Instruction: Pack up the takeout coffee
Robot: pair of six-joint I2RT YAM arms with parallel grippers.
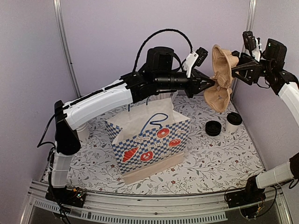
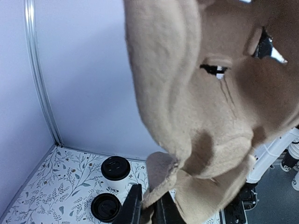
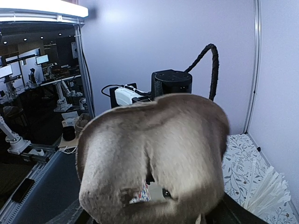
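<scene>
A takeout coffee cup stands on the floral mat at the back right: a white cup with a black lid [image 1: 233, 121] [image 2: 115, 170] and a low stack of black lids [image 1: 213, 128] [image 2: 106, 206] beside it. A tan pulp cup carrier [image 1: 221, 77] [image 2: 210, 107] [image 3: 154, 154] hangs in the air above them, between both arms. My left gripper [image 1: 208, 87] [image 2: 148, 198] is shut on the carrier's narrow middle. My right gripper [image 1: 236, 68] meets the carrier's upper right side. In the right wrist view the carrier covers the lower middle of the picture and hides the jaws.
A white paper bag [image 1: 149, 140] with blue checks and red pastry prints stands open at the middle of the mat, under the left arm. Purple walls with metal posts close in the back and sides.
</scene>
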